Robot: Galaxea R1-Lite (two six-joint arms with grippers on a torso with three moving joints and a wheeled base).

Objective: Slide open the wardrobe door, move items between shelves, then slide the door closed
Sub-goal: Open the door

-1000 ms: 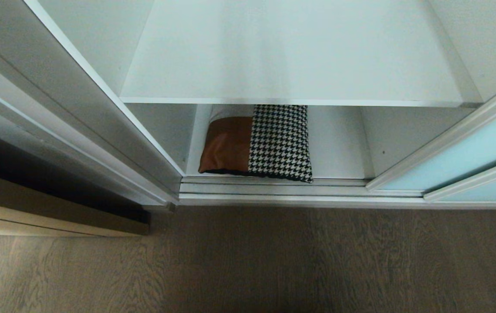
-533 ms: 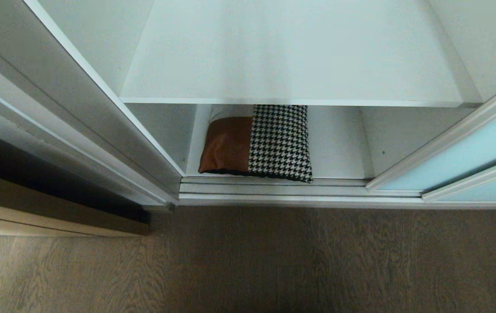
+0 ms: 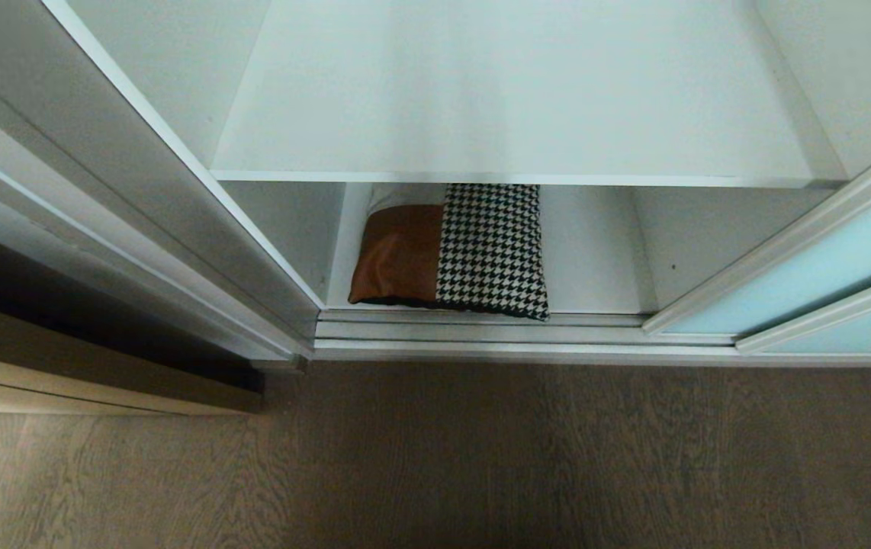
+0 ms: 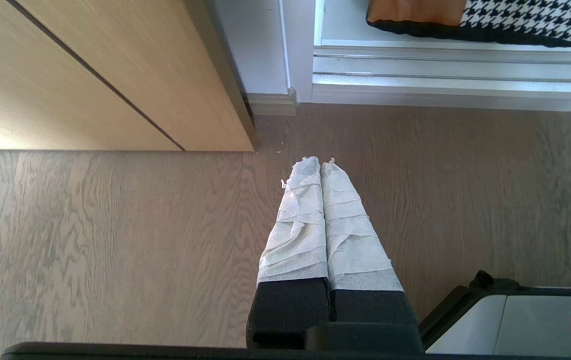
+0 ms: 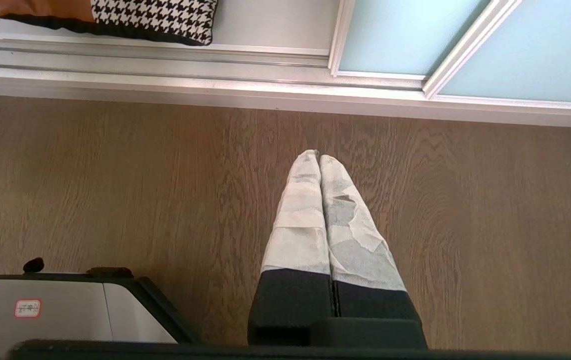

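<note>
Now | tan-brown + b/w houndstooth patchwork pillow (image 3: 454,255) at front-left corner of bottom white shelf (image 3: 596,259), under bare upper white shelf board (image 3: 512,99) | frosted aqua glass sliding door (image 3: 809,278) slid to right edge | L gripper (image 4: 320,161) & R gripper (image 5: 318,155) both pinched together, empty, over grey wood floor (image 3: 481,457).

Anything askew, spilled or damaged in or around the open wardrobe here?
Nothing stands out. The pillow lies flat on the bottom shelf, its front edge close to the track. The upper shelf is bare, the door is slid right, and both end effectors hang shut above the floor.
</note>
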